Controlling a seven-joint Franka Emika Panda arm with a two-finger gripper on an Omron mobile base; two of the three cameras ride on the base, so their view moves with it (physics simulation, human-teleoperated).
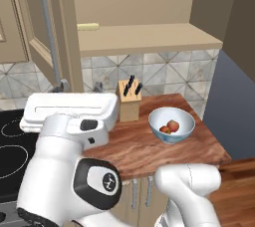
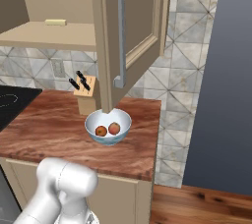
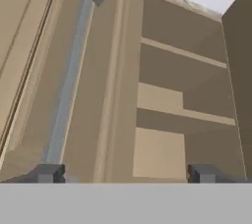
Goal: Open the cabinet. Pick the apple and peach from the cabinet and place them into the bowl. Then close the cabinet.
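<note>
The cabinet point(image 1: 149, 39) stands with both doors swung out. Its left door point(image 1: 42, 27) carries a long grey bar handle point(image 1: 50, 32), and the right door point(image 2: 140, 16) carries another handle point(image 2: 118, 36). My gripper point(image 3: 125, 174) is open and holds nothing. It looks up along the left door's handle point(image 3: 74, 70), with bare shelves point(image 3: 182, 115) to the right. The white, blue-patterned bowl point(image 1: 172, 126) point(image 2: 108, 126) sits on the counter. Inside it lie a redder fruit point(image 2: 101, 130) and a pinker one point(image 2: 114, 128), the apple and peach; I cannot tell which is which.
A knife block point(image 1: 129, 101) point(image 2: 84, 93) stands at the wall beside the bowl. A pale yellow block point(image 1: 88, 26) lies on the cabinet's bottom shelf. The black stove point(image 1: 10, 141) is at the left. The wooden counter point(image 2: 138, 154) ends at the right, with a dark tall panel point(image 2: 221, 70) beyond.
</note>
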